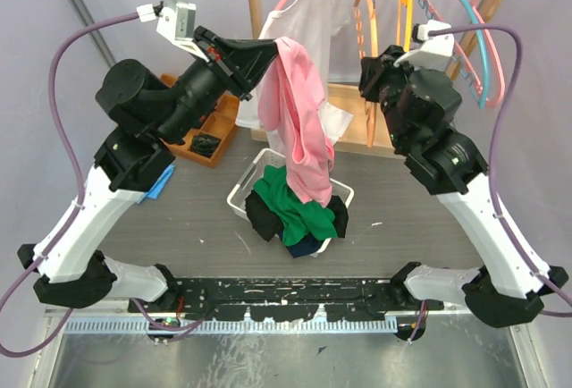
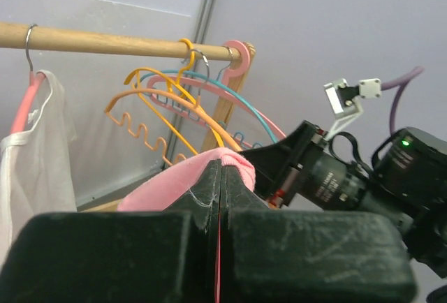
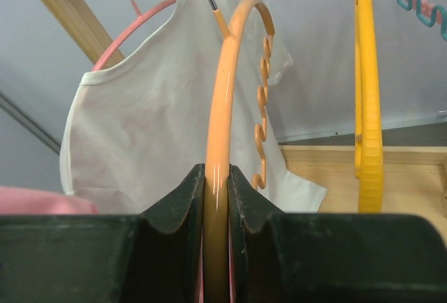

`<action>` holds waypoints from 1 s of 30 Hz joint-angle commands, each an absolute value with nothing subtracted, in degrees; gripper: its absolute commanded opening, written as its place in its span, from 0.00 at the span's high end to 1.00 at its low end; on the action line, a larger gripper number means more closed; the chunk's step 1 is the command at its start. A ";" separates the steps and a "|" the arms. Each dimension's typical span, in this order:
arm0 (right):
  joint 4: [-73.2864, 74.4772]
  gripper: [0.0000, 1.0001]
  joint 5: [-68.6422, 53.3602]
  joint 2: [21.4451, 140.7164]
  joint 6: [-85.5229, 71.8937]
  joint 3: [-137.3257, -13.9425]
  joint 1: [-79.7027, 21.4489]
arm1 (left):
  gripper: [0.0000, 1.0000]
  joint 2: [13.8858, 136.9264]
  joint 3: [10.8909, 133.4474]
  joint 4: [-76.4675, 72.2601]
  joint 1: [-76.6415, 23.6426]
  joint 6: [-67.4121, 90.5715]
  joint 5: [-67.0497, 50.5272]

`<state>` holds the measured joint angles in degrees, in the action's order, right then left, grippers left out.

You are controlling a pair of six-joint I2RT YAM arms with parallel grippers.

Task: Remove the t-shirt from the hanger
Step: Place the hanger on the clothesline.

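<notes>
Left gripper [image 1: 268,53]: jaws pressed together, pinching a fold of the pink shirt [image 1: 299,129]. The left wrist view confirms it, with the fingers meeting on pink cloth [image 2: 174,181] bunched at the tips. The shirt hangs from this grip toward 5 o'clock, its lower end draped over the green and black clothes in the basket [image 1: 241,187] on the desk [image 1: 420,218].

Right gripper [image 1: 368,75]: at 3 o'clock from the left one, jaws nipped on the thin arm of the orange hanger [image 3: 223,72]. The hanger's hook is up at the rail [image 2: 105,41]. Above the grip the hanger shows bare. Below the jaws it is hidden, so I cannot tell whether any cloth is caught there.

A white shirt [image 1: 308,12] hangs on a pink hanger at 12 o'clock, behind the pink shirt and untouched.

Assessment: the pink shirt appears clear of the orange hanger, so the removal step looks all but done. What is in hand is the drop.

Next move, in my judgement: bring the left gripper over the basket at 6 o'clock and spread its jaws. The right gripper then lets go of the hanger once it sits steady on the rail.
</notes>
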<state>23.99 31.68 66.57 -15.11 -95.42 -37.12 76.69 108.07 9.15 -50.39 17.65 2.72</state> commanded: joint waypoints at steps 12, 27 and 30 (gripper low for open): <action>8.83 0.99 37.80 77.50 -13.46 -104.79 -30.81 | 1.00 70.73 114.39 9.68 -50.31 16.91 0.26; 9.17 0.99 28.86 86.75 -18.14 -111.35 -22.19 | 1.00 70.11 116.33 9.18 -50.31 16.90 0.58; 10.20 0.99 27.82 88.04 -18.87 -112.29 -21.56 | 1.00 70.50 116.91 7.91 -50.28 17.59 0.51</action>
